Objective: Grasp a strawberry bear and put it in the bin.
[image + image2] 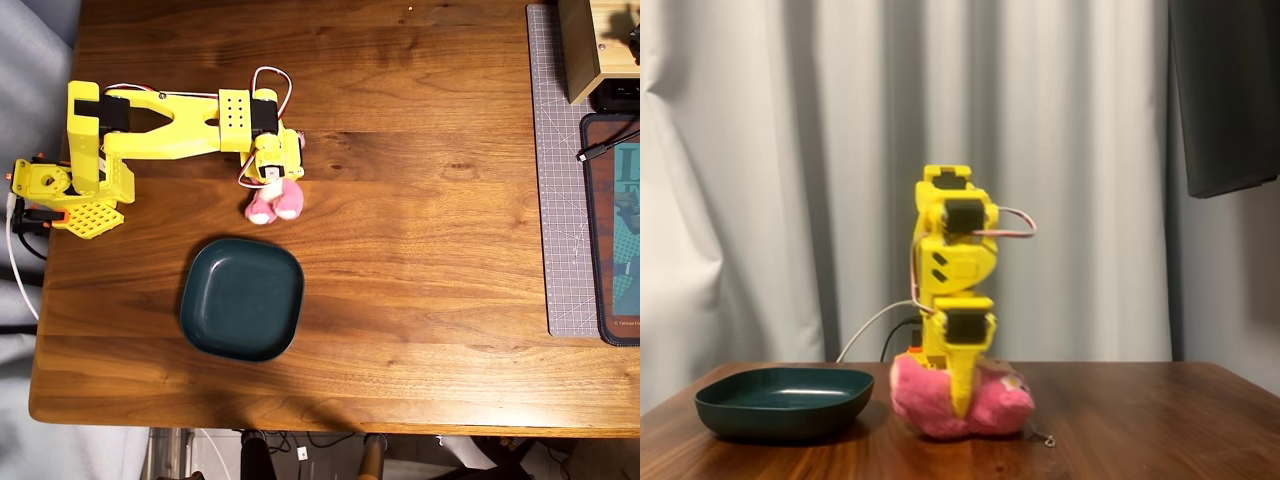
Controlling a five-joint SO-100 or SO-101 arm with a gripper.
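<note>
On the table, bin lies near the gripped strawberry bear.

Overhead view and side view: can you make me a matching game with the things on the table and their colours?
Things:
1. strawberry bear
2. bin
3. gripper
4. table

Colours:
A. brown wood
B. yellow
C. pink
D. dark teal

Pairs: 1-C, 2-D, 3-B, 4-A

In the fixed view, the yellow gripper is closed around the pink bear, and the teal bin sits to the left with nothing in it.
</note>
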